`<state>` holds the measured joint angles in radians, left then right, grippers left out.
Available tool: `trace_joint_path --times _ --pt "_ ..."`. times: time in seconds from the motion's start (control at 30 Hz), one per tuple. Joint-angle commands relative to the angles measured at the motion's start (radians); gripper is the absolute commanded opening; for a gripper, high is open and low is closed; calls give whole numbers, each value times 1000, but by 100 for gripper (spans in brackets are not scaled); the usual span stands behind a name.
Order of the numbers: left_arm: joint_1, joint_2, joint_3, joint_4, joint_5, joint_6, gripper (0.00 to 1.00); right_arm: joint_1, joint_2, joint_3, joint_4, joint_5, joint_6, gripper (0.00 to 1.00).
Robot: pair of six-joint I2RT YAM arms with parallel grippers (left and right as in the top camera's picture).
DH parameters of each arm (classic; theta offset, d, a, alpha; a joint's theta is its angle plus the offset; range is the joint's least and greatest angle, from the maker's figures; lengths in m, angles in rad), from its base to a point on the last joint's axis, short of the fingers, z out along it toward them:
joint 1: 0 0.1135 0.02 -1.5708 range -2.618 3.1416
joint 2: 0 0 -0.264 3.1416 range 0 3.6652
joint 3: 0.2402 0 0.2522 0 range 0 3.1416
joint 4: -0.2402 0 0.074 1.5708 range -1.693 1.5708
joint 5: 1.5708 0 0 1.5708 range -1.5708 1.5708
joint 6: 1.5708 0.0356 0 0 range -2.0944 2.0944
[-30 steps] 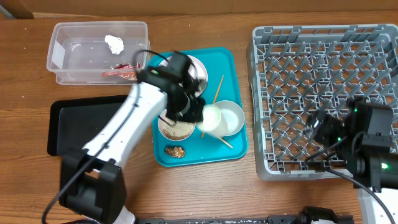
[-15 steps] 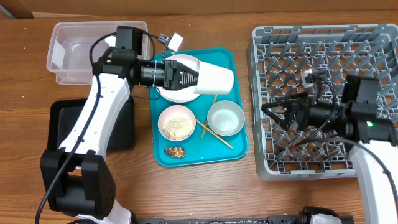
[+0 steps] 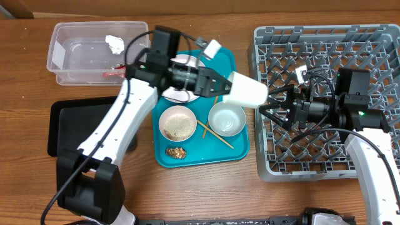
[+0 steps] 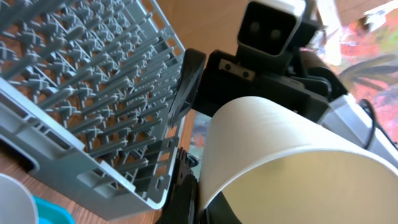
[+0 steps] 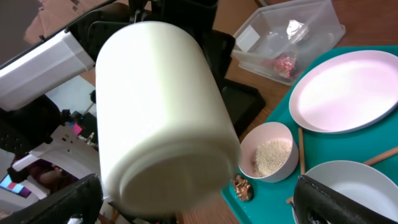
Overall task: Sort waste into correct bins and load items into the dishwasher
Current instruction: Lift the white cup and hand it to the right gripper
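My left gripper (image 3: pixel 224 87) is shut on the small white cup (image 3: pixel 246 92) and holds it on its side in the air, between the teal tray and the grey dish rack (image 3: pixel 325 44). The cup fills the left wrist view (image 4: pixel 292 168), beside one finger (image 4: pixel 186 193). My right gripper (image 3: pixel 270 107) is open at the rack's left edge, facing the cup's base. In the right wrist view the cup (image 5: pixel 161 106) hangs just above and between my open fingers (image 5: pixel 199 205). The clear tub (image 3: pixel 62 37) holds the tissue ball (image 3: pixel 114 42) and the red wrapper (image 3: pixel 115 74).
The teal tray (image 3: pixel 234 150) holds the white plate (image 3: pixel 187 65), a white bowl of rice (image 3: pixel 177 123), a pale blue bowl (image 3: pixel 226 119), chopsticks (image 3: pixel 215 136) and a brown lump (image 3: pixel 175 151). The black tray (image 3: pixel 69 125) lies at the left.
My left arm has lifted the cup off the teal tray and swung it right to the rack's edge. My right gripper has moved left and now faces it.
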<state>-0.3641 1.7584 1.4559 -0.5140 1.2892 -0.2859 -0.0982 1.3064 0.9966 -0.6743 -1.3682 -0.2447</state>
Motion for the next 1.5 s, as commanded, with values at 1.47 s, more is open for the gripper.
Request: trace_joint_path --times 1.47 --pt "-67 -2 19 -5 -201 -89 13 2 0 24 67 -84 -13 68"
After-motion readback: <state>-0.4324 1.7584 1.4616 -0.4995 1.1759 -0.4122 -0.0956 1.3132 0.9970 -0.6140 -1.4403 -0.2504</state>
